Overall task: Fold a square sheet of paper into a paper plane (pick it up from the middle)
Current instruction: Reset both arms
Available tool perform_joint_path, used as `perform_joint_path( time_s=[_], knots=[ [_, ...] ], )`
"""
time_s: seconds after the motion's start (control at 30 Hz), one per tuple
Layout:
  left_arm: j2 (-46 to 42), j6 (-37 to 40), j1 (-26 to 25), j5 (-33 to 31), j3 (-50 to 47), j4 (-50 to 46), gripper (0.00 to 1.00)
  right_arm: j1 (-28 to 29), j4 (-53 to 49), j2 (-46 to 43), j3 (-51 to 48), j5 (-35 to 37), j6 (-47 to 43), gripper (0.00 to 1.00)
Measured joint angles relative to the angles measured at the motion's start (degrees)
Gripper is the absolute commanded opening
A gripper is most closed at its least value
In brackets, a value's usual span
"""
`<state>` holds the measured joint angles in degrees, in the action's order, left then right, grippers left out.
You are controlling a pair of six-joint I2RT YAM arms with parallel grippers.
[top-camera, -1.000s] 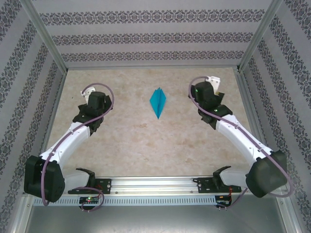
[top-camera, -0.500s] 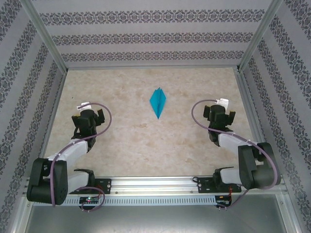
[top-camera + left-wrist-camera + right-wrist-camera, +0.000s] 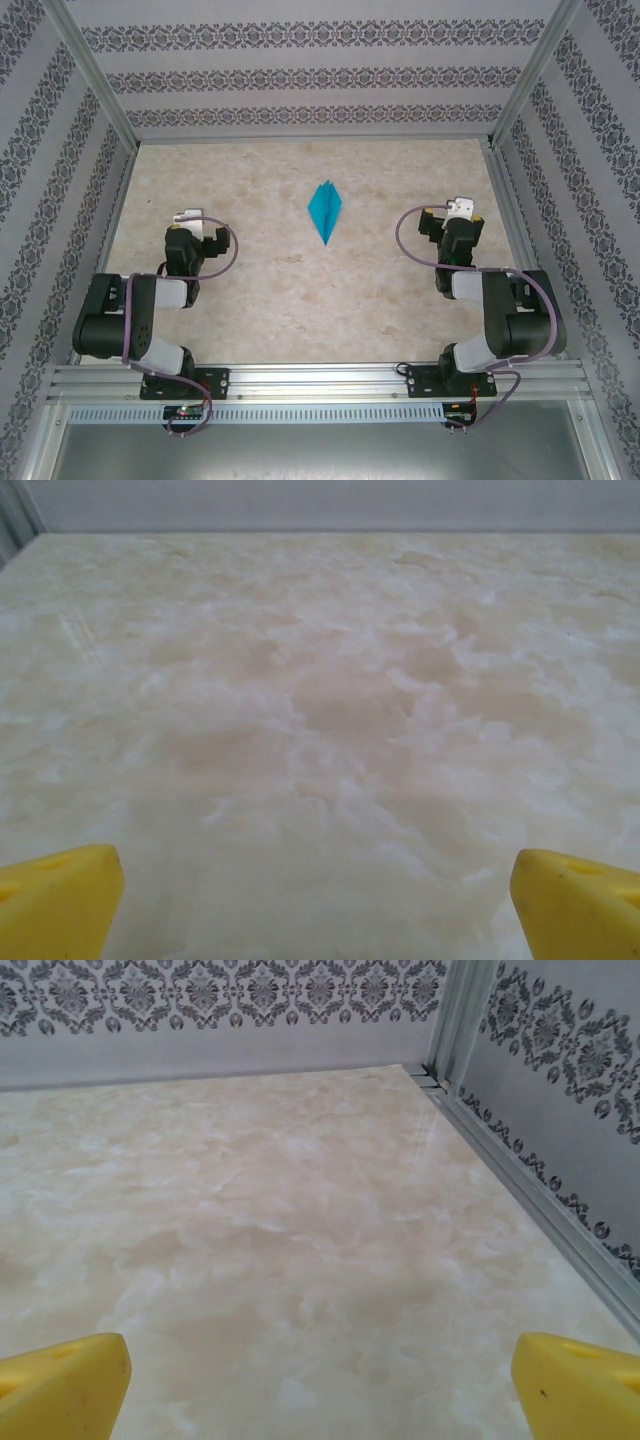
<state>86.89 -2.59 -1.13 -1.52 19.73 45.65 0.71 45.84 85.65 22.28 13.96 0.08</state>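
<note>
1. We see the paper plane [image 3: 324, 210] lying folded in the middle of the surface [image 3: 260, 290] (folding looks done).
2. Our left hand [image 3: 318, 910] and right hand [image 3: 320, 1388] gape empty, each well apart from it.
3. Next, we judge: nothing but parking.

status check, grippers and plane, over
Left gripper open, empty. Right gripper open, empty. Paper plane folded, lying on table between the arms, touching neither. Nothing in the way.
</note>
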Motion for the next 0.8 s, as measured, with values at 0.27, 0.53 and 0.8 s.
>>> perform_joint_path(
  time_s=[0.27, 0.53, 0.8],
  knots=[
    [2.47, 1.84, -1.36, -0.68, 2.82, 0.24, 1.0, -0.09, 2.01, 0.13, -0.07, -2.29, 0.0, 0.98],
    [2.47, 2.99, -1.68, -0.44, 3.17, 0.17, 1.0, -0.09, 2.27, 0.13, -0.07, -2.56, 0.0, 0.98],
    [2.47, 3.5, -1.68, -0.44, 3.28, 0.17, 1.0, -0.09, 2.29, 0.13, -0.07, -2.71, 0.0, 0.98]
  ],
)
